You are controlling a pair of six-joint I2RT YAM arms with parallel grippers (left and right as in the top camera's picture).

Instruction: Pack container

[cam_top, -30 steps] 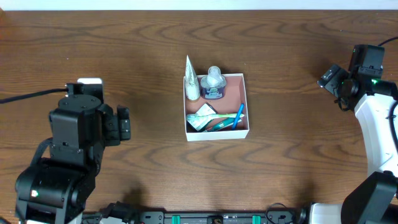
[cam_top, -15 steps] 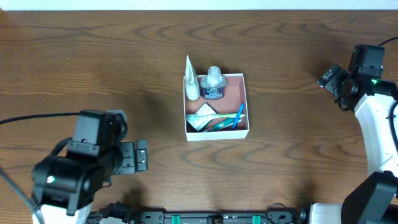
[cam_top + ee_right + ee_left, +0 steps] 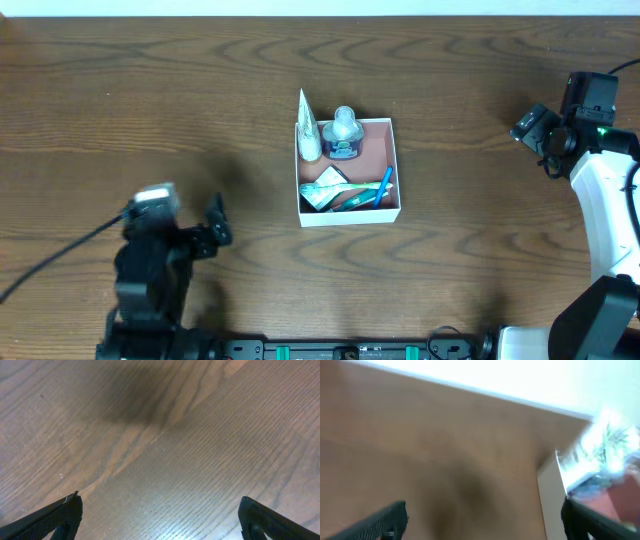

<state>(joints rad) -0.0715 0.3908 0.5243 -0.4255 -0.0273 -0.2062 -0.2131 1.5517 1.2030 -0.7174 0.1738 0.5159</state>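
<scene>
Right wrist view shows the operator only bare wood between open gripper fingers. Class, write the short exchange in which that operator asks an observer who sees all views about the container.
Operator: Where is the container?
Observer: The container sits mid-table, off to the left of the right gripper and well apart from it.
Operator: Anything packed yet?
Observer: Yes. A white tube and a small bottle stand at its far end.
Operator: Is the left gripper holding something?
Observer: No, the left gripper is open and empty.
</scene>
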